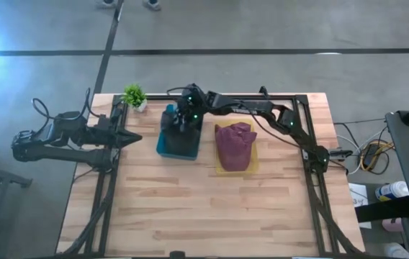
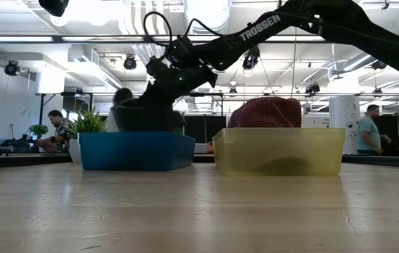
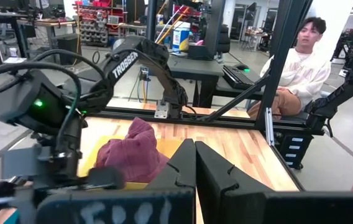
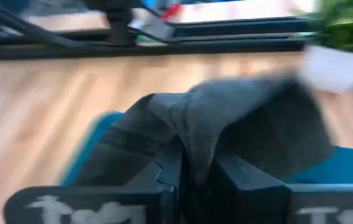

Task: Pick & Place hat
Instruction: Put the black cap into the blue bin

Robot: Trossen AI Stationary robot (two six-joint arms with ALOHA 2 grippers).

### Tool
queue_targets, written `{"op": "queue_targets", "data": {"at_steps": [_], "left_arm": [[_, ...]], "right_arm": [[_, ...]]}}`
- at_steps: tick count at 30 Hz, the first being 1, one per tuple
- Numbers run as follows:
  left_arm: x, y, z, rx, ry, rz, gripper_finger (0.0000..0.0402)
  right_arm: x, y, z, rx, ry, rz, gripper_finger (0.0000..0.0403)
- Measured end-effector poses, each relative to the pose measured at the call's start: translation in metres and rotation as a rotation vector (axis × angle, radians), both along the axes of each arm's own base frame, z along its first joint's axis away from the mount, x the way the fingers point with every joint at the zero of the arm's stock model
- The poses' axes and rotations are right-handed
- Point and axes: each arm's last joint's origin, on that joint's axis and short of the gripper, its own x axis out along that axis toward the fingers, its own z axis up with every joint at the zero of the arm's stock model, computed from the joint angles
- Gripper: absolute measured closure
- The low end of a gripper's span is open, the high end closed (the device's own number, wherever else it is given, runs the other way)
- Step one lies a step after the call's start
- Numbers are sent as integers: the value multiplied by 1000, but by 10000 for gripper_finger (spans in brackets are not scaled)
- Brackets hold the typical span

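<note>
left arm sits parked off the table's [image 1: 190, 208] left edge, its tool [image 1: 134, 137] pointing in toward the work, fingers [image 3: 186, 168] pressed together with nothing between them. just past it, at the back, a small potted plant [image 1: 134, 96] stands by the rail. next over, the blue bin [image 1: 178, 142], and the right arm is stretched across from the far side, its tool [image 1: 183, 124] down over that bin. wrist view says it plainly: the right tool is pinched onto a fold of the dark grey hat [image 4: 226, 134], cloth bunched up between the fingers [image 4: 164, 171], the hat over the blue bin. to the right, close beside it, the yellow bin [image 1: 242, 164] holds a maroon hat [image 1: 233, 144] heaped above its rim. a person [image 3: 291, 71] sits beyond the table.
</note>
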Motion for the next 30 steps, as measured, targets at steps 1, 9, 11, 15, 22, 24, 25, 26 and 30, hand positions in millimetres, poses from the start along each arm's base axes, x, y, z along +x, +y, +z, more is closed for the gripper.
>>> {"op": "queue_targets", "data": {"at_steps": [1, 9, 11, 15, 22, 24, 25, 26, 30], "left_arm": [[0, 0, 0, 0, 0, 0, 401], [0, 0, 0, 0, 0, 0, 401], [0, 0, 0, 0, 0, 0, 401], [0, 0, 0, 0, 0, 0, 401], [0, 0, 0, 0, 0, 0, 401], [0, 0, 0, 0, 0, 0, 401], [0, 0, 0, 0, 0, 0, 401], [0, 0, 0, 0, 0, 0, 401], [0, 0, 0, 0, 0, 0, 401]], "right_arm": [[0, -2, 1, -33, -1, -20, 360], [-9, -15, 4, -102, 92, -78, 300], [-11, -15, 6, -114, 108, -97, 278], [-20, -12, 27, -161, 141, -125, 230], [-48, -4, 52, -99, 352, -146, 161], [-59, 0, 60, -56, 414, -159, 153], [-64, 2, 61, -39, 446, -161, 151], [-68, 6, 60, -24, 484, -157, 150], [-67, 22, 37, -38, 598, -159, 152]]}}
